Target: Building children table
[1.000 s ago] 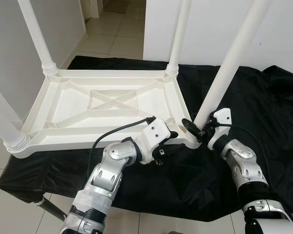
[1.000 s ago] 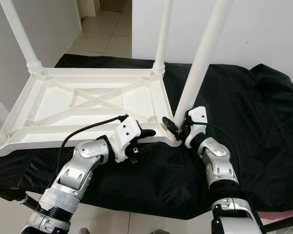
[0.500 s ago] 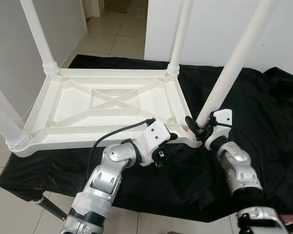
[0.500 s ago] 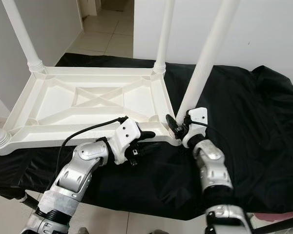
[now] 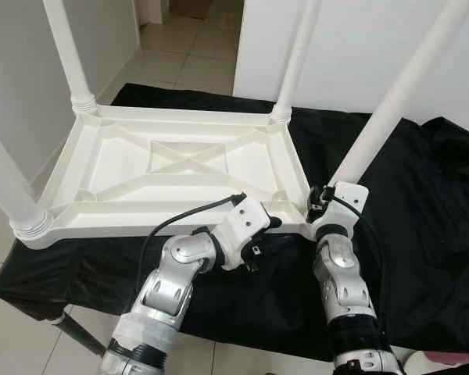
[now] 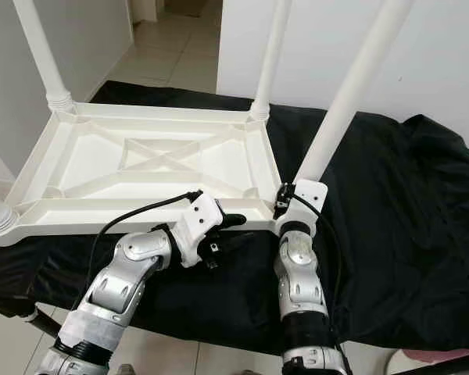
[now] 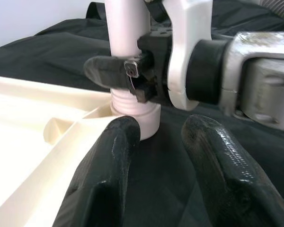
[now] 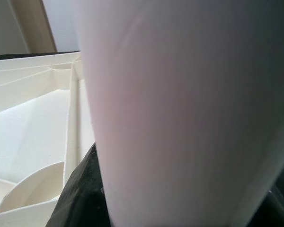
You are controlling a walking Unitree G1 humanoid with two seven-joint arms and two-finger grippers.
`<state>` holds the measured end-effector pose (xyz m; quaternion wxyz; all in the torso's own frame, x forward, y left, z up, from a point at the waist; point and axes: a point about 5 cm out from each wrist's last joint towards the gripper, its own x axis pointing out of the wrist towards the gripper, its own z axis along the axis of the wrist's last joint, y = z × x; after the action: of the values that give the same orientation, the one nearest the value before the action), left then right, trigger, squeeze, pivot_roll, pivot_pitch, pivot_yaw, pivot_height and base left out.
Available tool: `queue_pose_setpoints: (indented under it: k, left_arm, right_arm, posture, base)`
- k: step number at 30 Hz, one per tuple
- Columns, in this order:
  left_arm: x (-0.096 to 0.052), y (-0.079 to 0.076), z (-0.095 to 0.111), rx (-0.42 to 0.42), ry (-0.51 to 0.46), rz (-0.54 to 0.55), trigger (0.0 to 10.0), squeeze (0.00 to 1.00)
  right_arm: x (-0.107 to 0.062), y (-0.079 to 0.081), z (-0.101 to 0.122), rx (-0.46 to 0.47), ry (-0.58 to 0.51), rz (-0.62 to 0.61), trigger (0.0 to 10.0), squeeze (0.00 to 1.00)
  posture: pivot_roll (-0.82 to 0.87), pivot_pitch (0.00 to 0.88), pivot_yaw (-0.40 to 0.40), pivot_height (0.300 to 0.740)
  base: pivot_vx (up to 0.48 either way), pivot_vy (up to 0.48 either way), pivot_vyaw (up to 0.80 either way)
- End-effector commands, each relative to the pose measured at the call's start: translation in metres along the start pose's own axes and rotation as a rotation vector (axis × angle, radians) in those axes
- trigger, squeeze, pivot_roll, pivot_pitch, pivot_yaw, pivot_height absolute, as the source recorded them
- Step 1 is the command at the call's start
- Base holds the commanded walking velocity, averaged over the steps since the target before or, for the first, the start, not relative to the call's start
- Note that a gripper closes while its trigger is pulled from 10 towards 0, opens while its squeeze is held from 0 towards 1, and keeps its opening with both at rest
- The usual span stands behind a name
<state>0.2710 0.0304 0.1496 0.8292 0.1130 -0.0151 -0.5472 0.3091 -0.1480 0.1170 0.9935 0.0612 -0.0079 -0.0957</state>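
My right gripper [image 7: 132, 75] squeezes the white leg [image 5: 391, 101] low down at the near corner of the upside-down table [image 5: 180, 168] on the black cloth [image 5: 422, 195], my left gripper [image 7: 156, 156] waits open beside it, and the leg could tip crooked if I twist too hard.

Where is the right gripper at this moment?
The right gripper is at the near right corner of the upturned white table, closed around the base of the leg standing there. The left gripper is just to its left.
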Motion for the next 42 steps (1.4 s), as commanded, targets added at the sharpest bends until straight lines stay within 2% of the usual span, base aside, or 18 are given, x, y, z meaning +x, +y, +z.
queue_pose_setpoints:
  k: [1,5,6,7,8,16,19,22,23,24,32,37,41,42]
  left_arm:
    - [0.000,0.004,-0.002,-0.007,0.012,0.124,10.0,0.00]
    - [0.000,0.004,-0.001,-0.005,0.012,0.118,10.0,0.00]
    - [0.001,0.004,-0.001,-0.002,0.012,0.112,10.0,0.00]
    - [0.001,0.004,-0.001,-0.002,0.012,0.112,10.0,0.00]
    - [0.001,0.004,-0.001,0.001,0.011,0.105,10.0,0.00]
    - [0.002,0.003,0.000,-0.002,0.007,0.089,10.0,0.00]
    - [0.004,-0.001,0.001,-0.009,0.004,0.077,10.0,0.00]
    - [0.004,-0.002,0.001,-0.008,0.003,0.074,10.0,0.00]
    - [0.004,-0.001,0.000,-0.005,0.006,0.078,10.0,0.00]
    - [0.004,0.000,0.000,0.001,0.005,0.086,10.0,0.00]
    - [0.005,0.004,0.002,0.036,0.008,0.101,10.0,0.00]
    - [0.005,0.004,0.001,0.055,0.018,0.106,10.0,0.00]
    - [0.005,0.004,0.002,0.054,0.016,0.106,10.0,0.00]
    - [0.006,0.004,0.002,0.065,0.021,0.118,10.0,0.00]
  right_arm:
    - [-0.006,0.007,-0.013,0.033,0.067,0.062,10.0,0.00]
    - [-0.008,0.005,-0.005,0.034,0.017,0.074,10.0,0.00]
    - [-0.009,0.003,-0.003,0.031,0.003,0.065,10.0,0.72]
    - [-0.009,0.003,-0.003,0.031,0.003,0.065,10.0,0.72]
    - [-0.009,0.000,0.000,0.024,-0.017,0.052,10.0,1.00]
    - [-0.009,-0.012,0.008,0.006,-0.065,0.048,10.0,1.00]
    - [-0.012,-0.026,0.011,0.014,-0.094,0.116,10.0,1.00]
    - [-0.012,-0.031,0.011,0.009,-0.094,0.148,10.0,1.00]
    - [-0.012,-0.034,0.010,0.005,-0.088,0.166,10.0,0.97]
    - [-0.012,-0.036,0.008,-0.002,-0.085,0.194,10.0,0.00]
    - [-0.007,-0.047,0.004,-0.052,-0.084,0.332,10.0,0.00]
    - [0.003,-0.047,0.010,-0.076,-0.092,0.526,10.0,0.00]
    - [0.006,-0.046,0.011,-0.078,-0.092,0.547,10.0,0.00]
    - [0.009,-0.044,0.013,-0.095,-0.087,0.587,10.0,0.00]
  posture:
    - [-0.03,0.000,-0.088,0.740]
    - [-0.03,0.000,-0.078,0.740]
    - [-0.04,0.000,-0.074,0.740]
    - [-0.04,0.000,-0.074,0.740]
    - [-0.05,0.000,-0.070,0.740]
    - [-0.07,0.000,-0.066,0.740]
    - [-0.07,0.000,-0.061,0.740]
    - [-0.07,0.000,-0.063,0.740]
    - [-0.06,0.000,-0.061,0.740]
    - [-0.06,0.000,-0.061,0.740]
    - [-0.06,0.000,-0.059,0.740]
    - [-0.06,0.000,-0.056,0.740]
    - [-0.06,0.000,-0.056,0.740]
    - [-0.06,0.000,-0.054,0.740]
  base:
    - [0.000,0.000,0.00]
    - [0.000,0.000,0.00]
    - [0.000,0.000,0.00]
    - [0.000,0.000,0.00]
    - [0.000,0.000,0.00]
    - [0.000,0.000,0.00]
    - [0.000,0.000,0.00]
    - [0.000,0.000,0.00]
    - [0.000,0.000,0.00]
    - [0.000,0.000,0.00]
    - [0.000,0.000,0.00]
    - [0.000,0.000,0.00]
    - [0.000,0.000,0.00]
    - [0.000,0.000,0.00]
